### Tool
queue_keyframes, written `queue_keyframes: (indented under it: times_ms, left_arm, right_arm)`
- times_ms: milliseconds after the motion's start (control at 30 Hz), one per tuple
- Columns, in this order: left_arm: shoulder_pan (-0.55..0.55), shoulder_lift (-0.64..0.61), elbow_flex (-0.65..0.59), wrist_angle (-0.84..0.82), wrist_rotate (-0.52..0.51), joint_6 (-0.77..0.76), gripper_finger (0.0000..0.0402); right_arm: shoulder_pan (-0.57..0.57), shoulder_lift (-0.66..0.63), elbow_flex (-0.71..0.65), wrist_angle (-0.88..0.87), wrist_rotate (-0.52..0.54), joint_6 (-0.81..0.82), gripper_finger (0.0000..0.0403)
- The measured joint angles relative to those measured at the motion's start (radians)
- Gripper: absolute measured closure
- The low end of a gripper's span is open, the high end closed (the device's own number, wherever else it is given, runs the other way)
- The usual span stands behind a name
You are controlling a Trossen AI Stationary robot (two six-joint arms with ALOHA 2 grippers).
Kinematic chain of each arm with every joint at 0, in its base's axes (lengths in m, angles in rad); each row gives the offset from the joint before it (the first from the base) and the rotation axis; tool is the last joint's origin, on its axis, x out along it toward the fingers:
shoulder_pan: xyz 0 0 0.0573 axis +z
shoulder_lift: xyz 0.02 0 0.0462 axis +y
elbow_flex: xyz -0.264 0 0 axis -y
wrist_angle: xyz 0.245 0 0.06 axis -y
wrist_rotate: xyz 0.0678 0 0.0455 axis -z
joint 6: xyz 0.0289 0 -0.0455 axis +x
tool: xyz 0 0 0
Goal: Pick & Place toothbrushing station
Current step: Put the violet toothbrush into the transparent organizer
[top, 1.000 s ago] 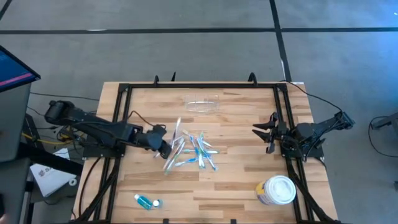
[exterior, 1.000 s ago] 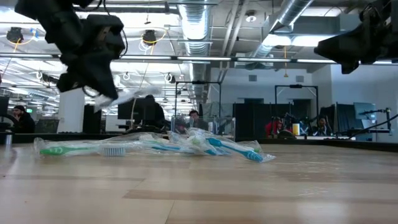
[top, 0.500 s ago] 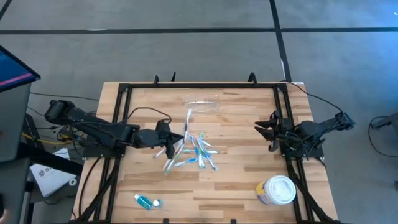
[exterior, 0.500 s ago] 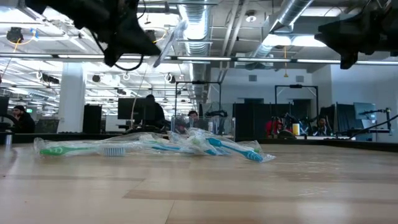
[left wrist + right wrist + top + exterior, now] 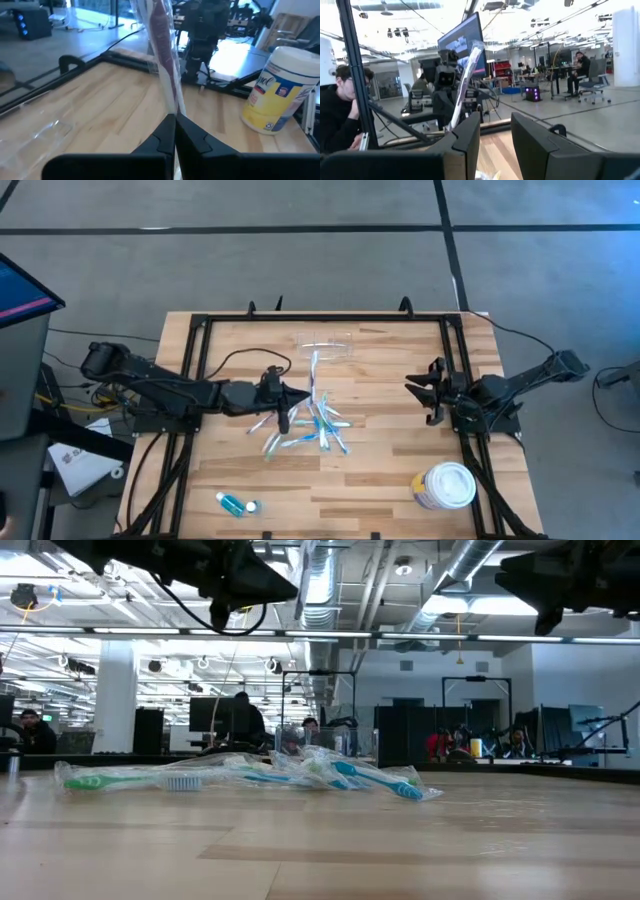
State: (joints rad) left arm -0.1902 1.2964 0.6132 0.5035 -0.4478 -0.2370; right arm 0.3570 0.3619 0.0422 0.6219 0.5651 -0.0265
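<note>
A: Start with the big things. What's on the table (image 5: pixel 400 480)?

B: A wooden top with a black frame (image 5: pixel 200 380) round it. The left arm (image 5: pixel 170 390) reaches in from the left, its left gripper (image 5: pixel 293 398) raised above the middle. The right arm (image 5: pixel 520 388) waits over the right edge, the right gripper (image 5: pixel 432 392) lifted clear of the wood.

A: How do the fingers stand?

B: The left pair is pinched tight on a wrapped toothbrush (image 5: pixel 162 55), which sticks out past the fingertips toward the far side. The right pair is partly spread, with a clear gap and nothing between.

A: And the toothbrushing station (image 5: pixel 325 346)?

B: It sits on the wood near the far edge, about centre, just beyond the tip of the held brush. It's clear plastic and hard to make out; whether the brush touches it, I can't tell.

A: The rest?

B: A round white-lidded tub (image 5: pixel 446 485) at the near right. A heap of wrapped toothbrushes (image 5: pixel 315 425) in the middle, under and just right of the left gripper. A small blue tube (image 5: pixel 237 504) at the near left.
</note>
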Motion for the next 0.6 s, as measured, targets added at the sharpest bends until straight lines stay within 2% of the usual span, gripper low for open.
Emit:
queue_keyframes:
  times_ms: [200,433,600]
  left_arm:
    - [0.041,0.062,0.0,0.091,0.063,0.057,0.0401]
    - [0.058,0.092,0.0,0.108,0.081,0.076,0.0401]
    - [0.053,0.092,0.0,0.112,0.088,0.089,0.0401]
  right_arm:
    - [-0.043,0.178,0.102,0.01,-0.057,0.0,0.03]
    - [-0.122,0.398,0.233,0.01,-0.141,0.014,0.03]
    - [-0.186,0.554,0.316,0.052,-0.248,0.027,0.03]
